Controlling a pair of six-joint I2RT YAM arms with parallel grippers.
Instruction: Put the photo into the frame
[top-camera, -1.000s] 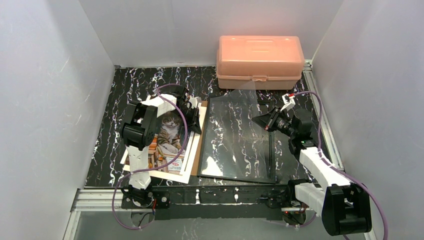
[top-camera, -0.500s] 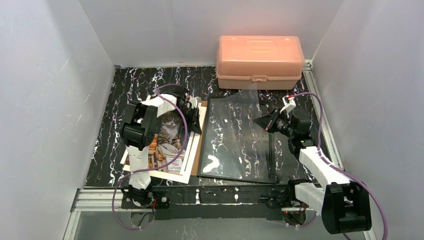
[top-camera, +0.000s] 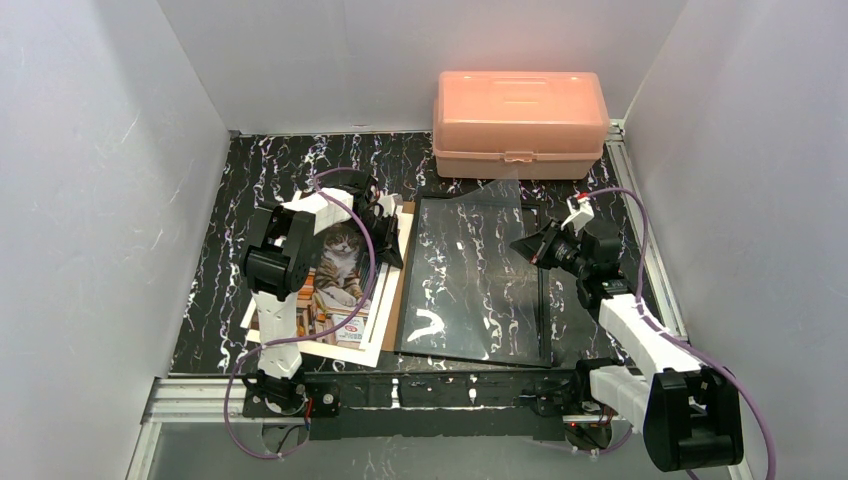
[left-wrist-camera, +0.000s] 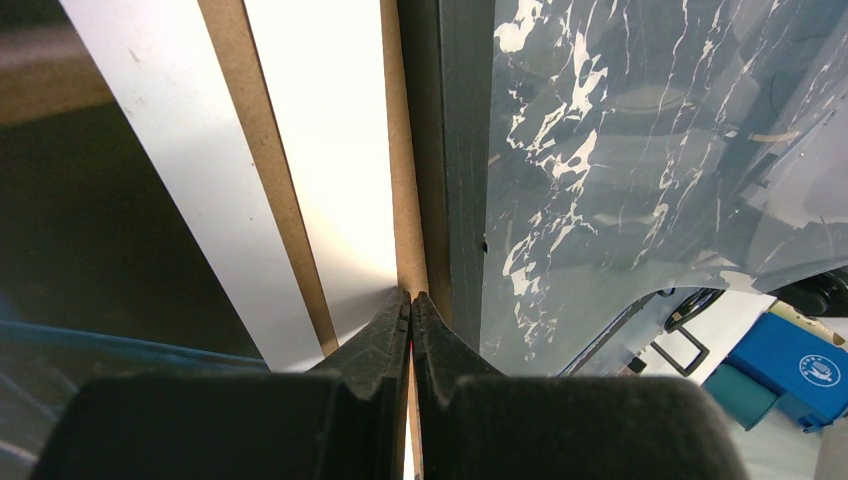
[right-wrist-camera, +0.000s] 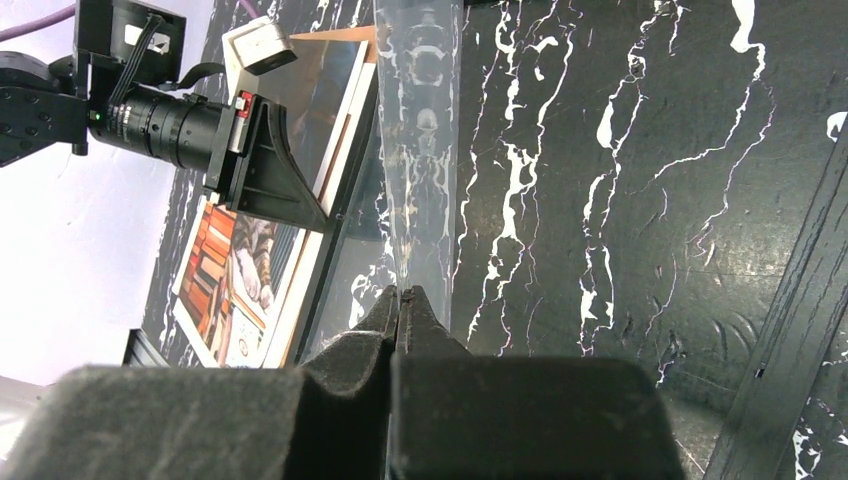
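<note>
Top view: the photo lies left on the brown board, beside the frame. The right gripper tilts the glass pane up.

Left wrist: the left gripper is clenched on a sheet edge; photo or board, I cannot tell.

Right wrist: only here the pinch on the pane is seen. It should hold the pane high and steady.

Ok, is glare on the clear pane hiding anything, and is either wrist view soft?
Top external: the pane shows marble veins, a pink cast from the box at its far edge and one white glint near its near-left corner; the photo reads clearly. Left wrist: a white strip is almost washed out, the jaws blurred. Right wrist: pane crisp, jaws soft.
</note>
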